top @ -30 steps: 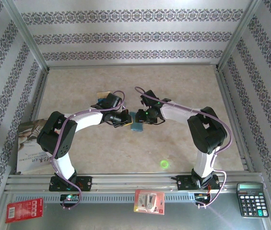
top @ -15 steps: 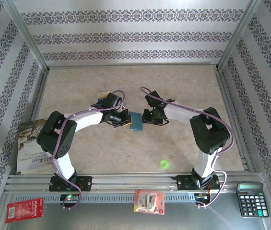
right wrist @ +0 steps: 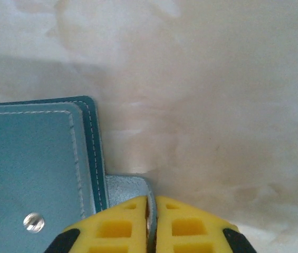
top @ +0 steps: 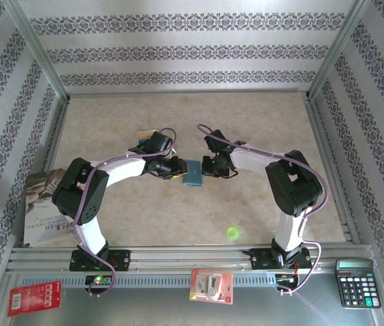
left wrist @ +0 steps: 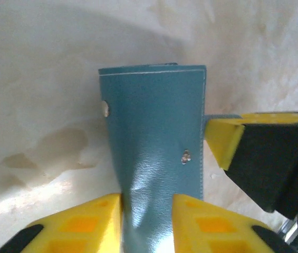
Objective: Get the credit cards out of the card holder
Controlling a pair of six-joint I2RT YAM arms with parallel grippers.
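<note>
Plainly, the holder (left wrist: 154,121) lies flat and folded shut on the table (top: 198,115), near the middle, between my 2 grippers. Its inside is hidden.

My left gripper (left wrist: 146,200) stands narrowly parted over the holder's near end. The panel is wider than the gap and its near edge is cut off under my fingers. I cannot tell whether the pads touch it.

My right gripper (right wrist: 152,204) is pinched tight on a silvery-grey tab (right wrist: 127,187) that sticks out at the holder's side. Most of the tab is buried between the pads, so I cannot say whether it belongs to the holder or is a card's corner.

From above, some cards (top: 142,140) lie just behind my left wrist. Tan and blue edges show, but the arm covers the rest and I cannot count them.

The tabletop is mottled beige with a darker tan stain in the left wrist view and a green spot of light (top: 232,231) toward the near side. A booklet (top: 42,204) lies at the left edge, partly under my left arm. Walls (top: 178,51) of striped, patterned paper close in 3 sides, with metal posts at the corners. On the metal shelf in front of my bases lie 2 red packets (top: 34,297) and a calculator (top: 357,282).
</note>
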